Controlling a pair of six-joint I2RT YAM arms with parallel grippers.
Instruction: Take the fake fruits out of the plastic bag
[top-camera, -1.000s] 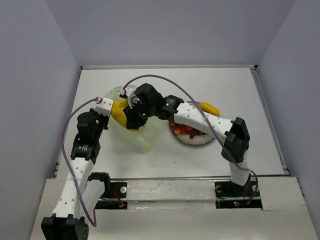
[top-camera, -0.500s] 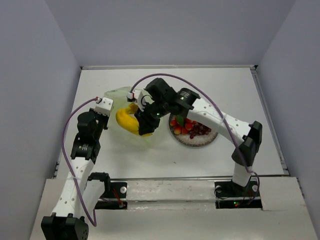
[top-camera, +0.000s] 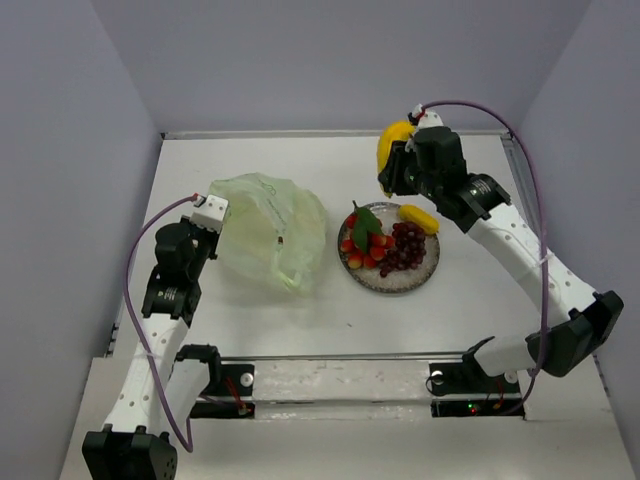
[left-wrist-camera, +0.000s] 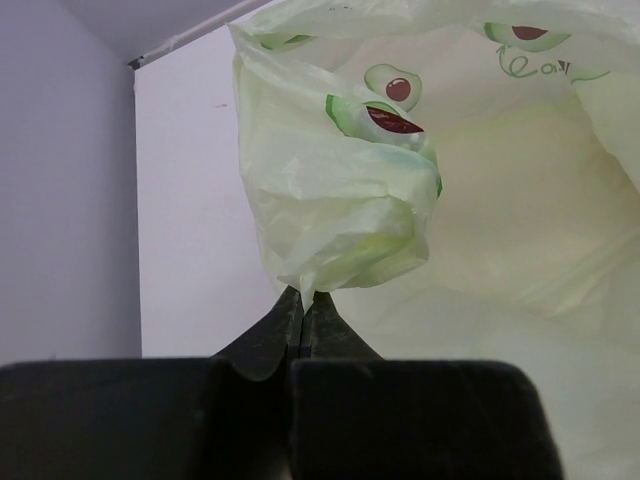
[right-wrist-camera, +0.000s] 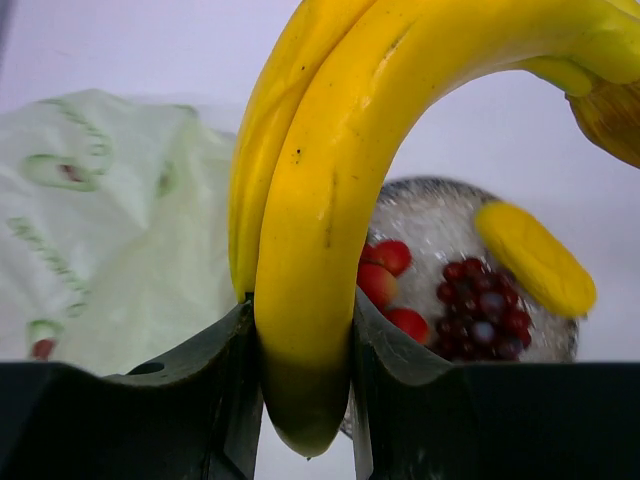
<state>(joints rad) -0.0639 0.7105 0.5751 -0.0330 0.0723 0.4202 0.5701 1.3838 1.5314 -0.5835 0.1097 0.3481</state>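
Observation:
The pale yellow-green plastic bag lies crumpled left of centre, printed with avocados. My left gripper is shut on a bunched fold of the bag's edge. My right gripper is raised at the back right, beyond the plate, shut on a yellow banana bunch. On the speckled plate rest red and orange fruits, a green leaf and a purple grape bunch. A yellow piece lies at the plate's far rim.
Grey walls close in the white table on the left, back and right. A raised lip runs along the back edge, close behind the right gripper. Both arm bases stand at the near edge.
The right arm has swung from the bag at the left to the back right, carrying the banana bunch with it. The bag has slumped flatter. The left gripper has kept its hold.

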